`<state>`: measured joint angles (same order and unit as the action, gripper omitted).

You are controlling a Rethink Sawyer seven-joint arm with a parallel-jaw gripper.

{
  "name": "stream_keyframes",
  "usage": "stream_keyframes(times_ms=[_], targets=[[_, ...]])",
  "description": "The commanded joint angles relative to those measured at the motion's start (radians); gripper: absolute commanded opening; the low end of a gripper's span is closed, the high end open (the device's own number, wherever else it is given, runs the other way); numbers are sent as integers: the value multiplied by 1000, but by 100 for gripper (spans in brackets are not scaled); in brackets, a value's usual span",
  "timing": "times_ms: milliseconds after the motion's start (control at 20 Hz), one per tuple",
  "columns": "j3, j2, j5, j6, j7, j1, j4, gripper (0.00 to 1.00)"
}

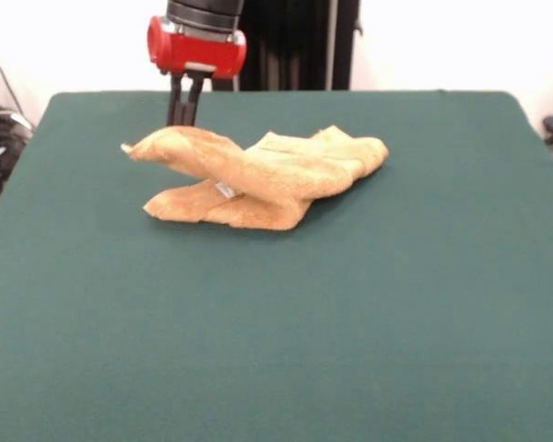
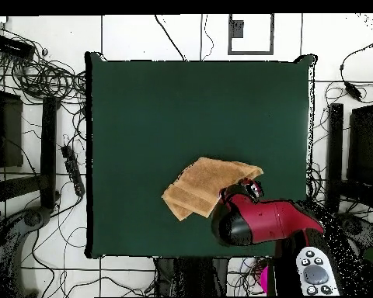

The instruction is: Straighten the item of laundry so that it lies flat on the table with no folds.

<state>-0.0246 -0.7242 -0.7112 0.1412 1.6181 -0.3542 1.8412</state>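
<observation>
Currently the gripper [image 1: 185,118] stands at the left end of the towel [image 1: 258,177], its two dark fingers drawn narrow and close together, descending behind a raised corner flap. That flap is lifted clear of the table [image 1: 276,350], which suggests the fingers are pinching it; the contact point itself is hidden behind the cloth. From the pincer, the towel's long axis runs away to the right in the front view, ending in a bunched fold. A second layer lies beneath the lifted flap, carrying a small white tag [image 1: 225,191]. Judgement: unfolding requires drawing the held corner away from the bunched end, along that axis.
</observation>
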Motion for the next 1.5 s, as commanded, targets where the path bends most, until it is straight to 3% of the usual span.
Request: stream_keyframes(times_ms=[50, 250, 700, 900, 1050, 1350, 1500], targets=[[21, 57, 70, -156, 211, 53, -67, 0], [18, 60, 95, -223, 212, 65, -61, 0], [-18, 196, 193, -332, 201, 85, -140, 0], [8, 218, 212, -335, 186, 61, -152, 0], [24, 230, 226, -288, 170, 55, -174, 0], [120, 205, 264, 19, 64, 10, -174, 0], [91, 178, 300, 71, 85, 38, -172, 0]])
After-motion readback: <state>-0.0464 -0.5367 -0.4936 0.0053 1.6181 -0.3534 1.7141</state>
